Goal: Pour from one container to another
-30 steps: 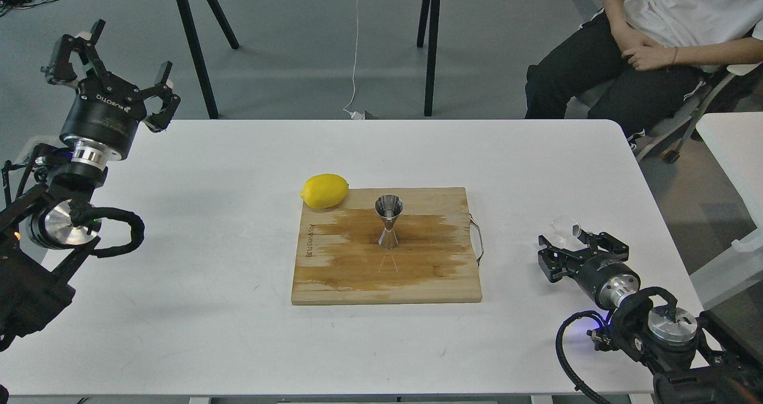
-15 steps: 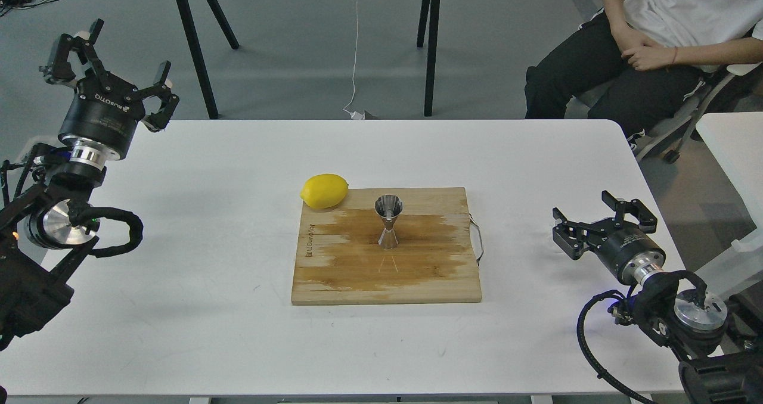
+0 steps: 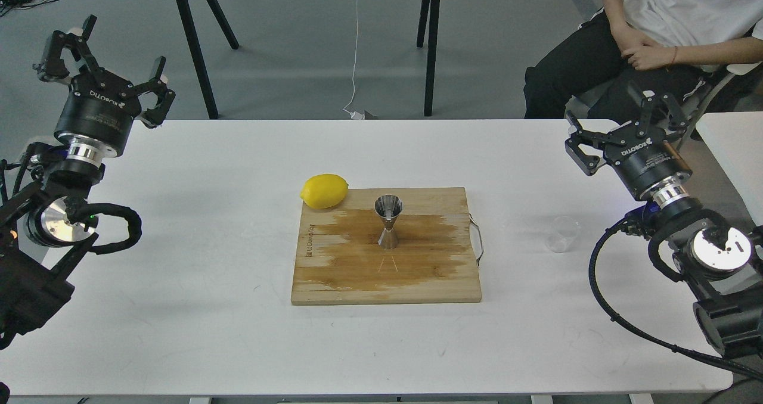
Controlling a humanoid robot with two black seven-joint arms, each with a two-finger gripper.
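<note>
A small clear glass cup [image 3: 563, 233] stands upright on the white table, right of the board and free of any gripper. The shiny steel jigger [image 3: 388, 221] stands upright in the middle of the wooden cutting board [image 3: 334, 279]. My right gripper [image 3: 623, 127] is open and raised over the table's far right, well above and behind the glass cup. My left gripper [image 3: 104, 64] is open too, held high past the table's far left corner, far from both containers.
A yellow lemon [image 3: 324, 190] lies at the board's far left corner. The board has a dark wet stain and a wire handle [image 3: 477, 240] on its right side. A seated person [image 3: 656, 46] is beyond the far right corner. Another table edge [image 3: 733, 148] is at right.
My right gripper let go of the glass cup, then rose and drew back toward the far right. The cup now stands alone on the table. The left gripper shifted slightly left.
</note>
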